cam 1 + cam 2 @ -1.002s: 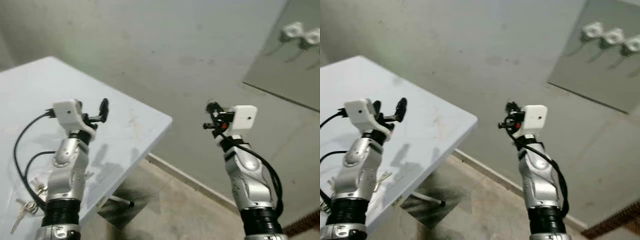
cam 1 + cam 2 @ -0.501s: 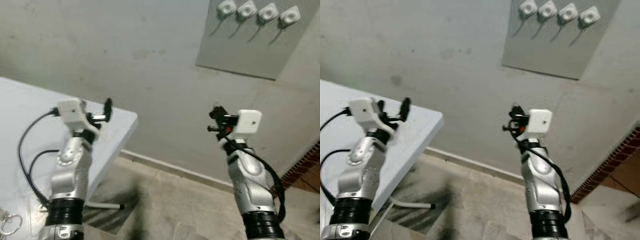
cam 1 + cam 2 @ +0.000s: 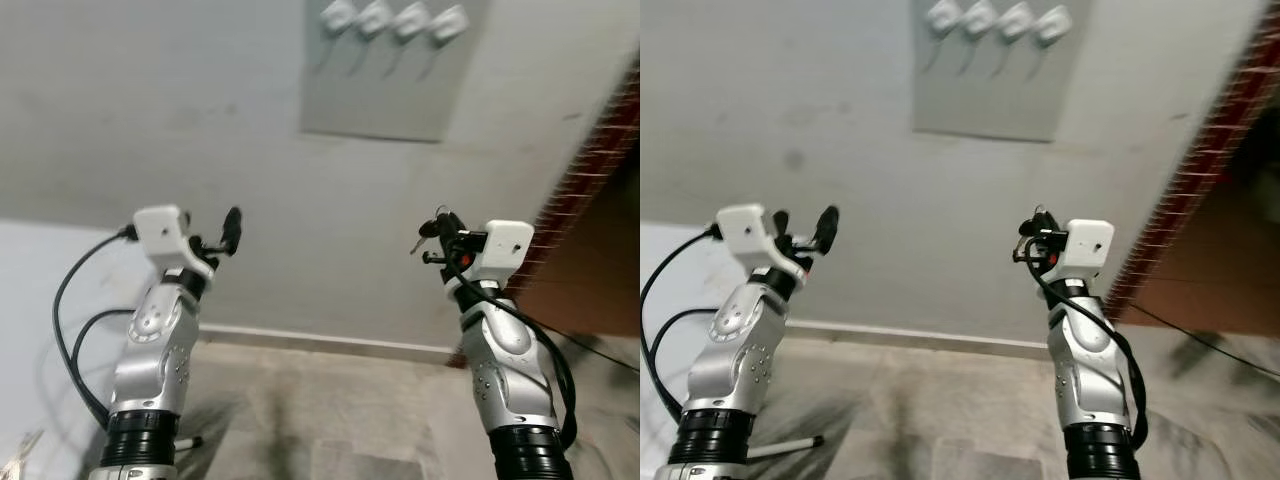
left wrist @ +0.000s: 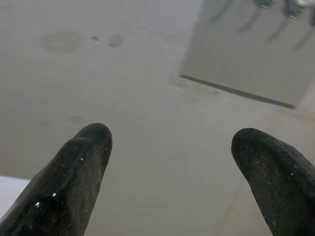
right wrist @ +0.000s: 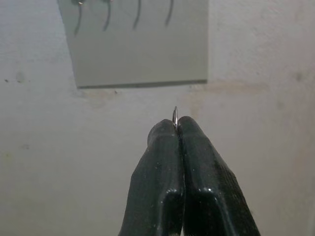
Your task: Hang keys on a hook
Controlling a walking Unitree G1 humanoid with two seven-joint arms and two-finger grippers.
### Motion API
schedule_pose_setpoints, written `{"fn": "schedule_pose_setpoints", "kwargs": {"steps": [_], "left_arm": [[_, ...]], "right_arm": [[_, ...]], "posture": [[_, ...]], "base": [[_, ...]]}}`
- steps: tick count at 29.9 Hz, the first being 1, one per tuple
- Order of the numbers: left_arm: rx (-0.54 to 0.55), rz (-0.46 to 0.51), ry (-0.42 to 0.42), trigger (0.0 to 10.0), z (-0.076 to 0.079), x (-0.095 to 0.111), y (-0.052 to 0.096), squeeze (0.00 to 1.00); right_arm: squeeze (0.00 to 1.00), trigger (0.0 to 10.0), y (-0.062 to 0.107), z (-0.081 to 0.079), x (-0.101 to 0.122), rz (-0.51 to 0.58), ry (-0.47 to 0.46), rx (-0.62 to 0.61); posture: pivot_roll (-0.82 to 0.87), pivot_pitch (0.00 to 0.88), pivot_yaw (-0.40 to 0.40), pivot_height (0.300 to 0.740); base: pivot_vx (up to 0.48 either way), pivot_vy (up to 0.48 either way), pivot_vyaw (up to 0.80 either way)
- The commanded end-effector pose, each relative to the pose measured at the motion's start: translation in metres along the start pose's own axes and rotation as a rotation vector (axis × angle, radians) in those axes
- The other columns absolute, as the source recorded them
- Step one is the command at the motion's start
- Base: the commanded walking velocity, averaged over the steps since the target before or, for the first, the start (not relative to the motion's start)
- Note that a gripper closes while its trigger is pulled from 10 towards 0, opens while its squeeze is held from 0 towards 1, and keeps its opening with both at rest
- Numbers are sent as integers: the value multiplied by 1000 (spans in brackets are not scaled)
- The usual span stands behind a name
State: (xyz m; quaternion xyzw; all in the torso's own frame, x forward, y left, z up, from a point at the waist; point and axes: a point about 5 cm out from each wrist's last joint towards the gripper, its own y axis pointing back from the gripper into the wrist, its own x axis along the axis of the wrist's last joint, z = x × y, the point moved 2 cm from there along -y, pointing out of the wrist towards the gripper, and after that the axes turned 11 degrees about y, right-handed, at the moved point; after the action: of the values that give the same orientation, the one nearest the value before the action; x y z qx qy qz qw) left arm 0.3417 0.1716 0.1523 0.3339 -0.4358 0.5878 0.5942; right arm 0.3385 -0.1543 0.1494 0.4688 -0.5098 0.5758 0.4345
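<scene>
Keys [image 3: 432, 226] pinched in raised right pincer [image 3: 440, 240]; four hooks [image 3: 395, 22] high above.

Nothing readable was anywhere in sight: no lettering, label, brand mark or number stood on the grey wall, on the hook board [image 3: 390, 70], or on the white camera housings at the robot's wrists. The blur would have hidden any fine print.

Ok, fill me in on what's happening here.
The robot faces a grey wall with both arms raised. Its right gripper is shut on a key, a thin metal edge poking out between the fingertips. The left gripper is open and holds nothing. A row of four white hooks sits on a grey panel high on the wall, above and ahead of the grippers. Nothing hangs there yet.
</scene>
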Motion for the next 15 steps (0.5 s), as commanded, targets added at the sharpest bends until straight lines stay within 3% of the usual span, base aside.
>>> {"fn": "schedule_pose_setpoints", "kwargs": {"steps": [1, 4, 12, 15], "left_arm": [[-18, -3, -1, 10000, 4, 1, 1, 0], [-12, -2, -3, 10000, 4, 0, 1, 0], [-4, -53, -15, 10000, 5, -10, 4, 0], [2, -66, -13, 10000, 3, -11, 3, 0]], "right_arm": [[0, 10000, -1, 0, 4, 6, 9, 3], [0, 10000, 0, 2, 4, 8, 5, -9], [0, 10000, 2, 18, -1, -69, 22, -110], [0, 10000, 5, 18, -3, -82, 7, -92]], "posture": [[18, 0, -5, 740], [15, 0, -10, 740], [-4, 0, -16, 740], [-10, 0, -16, 740]], "base": [[0, 0, -706], [0, 0, -679], [0, 0, 0], [0, 0, 0]]}}
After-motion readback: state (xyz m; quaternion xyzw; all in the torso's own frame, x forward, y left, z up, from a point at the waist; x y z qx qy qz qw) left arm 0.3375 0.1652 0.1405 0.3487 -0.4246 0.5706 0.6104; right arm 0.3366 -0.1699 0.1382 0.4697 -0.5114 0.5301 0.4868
